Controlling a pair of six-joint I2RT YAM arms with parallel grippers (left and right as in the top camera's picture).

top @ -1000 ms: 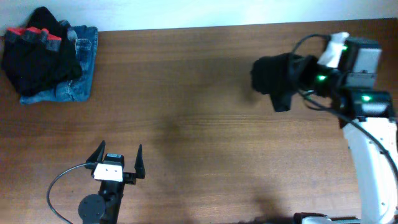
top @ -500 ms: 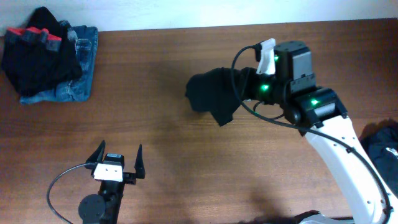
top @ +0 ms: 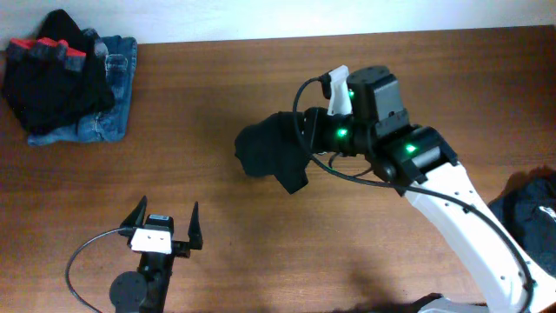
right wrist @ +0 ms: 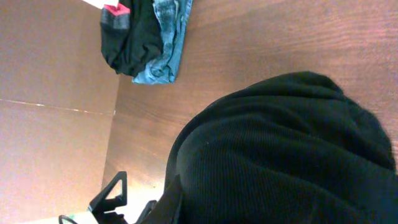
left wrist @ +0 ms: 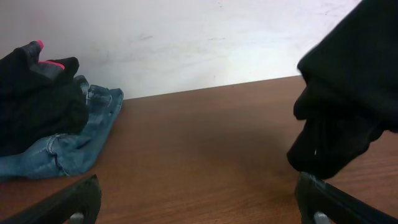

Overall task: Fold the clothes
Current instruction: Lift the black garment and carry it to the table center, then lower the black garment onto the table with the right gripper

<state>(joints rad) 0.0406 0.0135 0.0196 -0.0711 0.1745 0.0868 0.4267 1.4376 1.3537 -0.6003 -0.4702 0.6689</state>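
A bunched black top (top: 268, 151) hangs above the middle of the table from my right gripper (top: 304, 143), which is shut on it. In the right wrist view the ribbed black fabric (right wrist: 280, 155) fills the lower right and hides the jaws, apart from one dark finger (right wrist: 172, 200) at its left edge. My left gripper (top: 165, 224) rests near the front edge, open, with nothing between its fingers. In the left wrist view (left wrist: 199, 185) the hanging top (left wrist: 348, 93) shows at the right, above the wood.
A pile of clothes (top: 65, 74), black pieces with red trim on blue jeans, lies at the back left corner; it also shows in the left wrist view (left wrist: 43, 118). Another dark garment (top: 532, 209) lies at the right edge. A pale wall bounds the table's far side.
My right arm has swung left from the back right toward the table's middle, carrying the black top with it. The left gripper has not moved.
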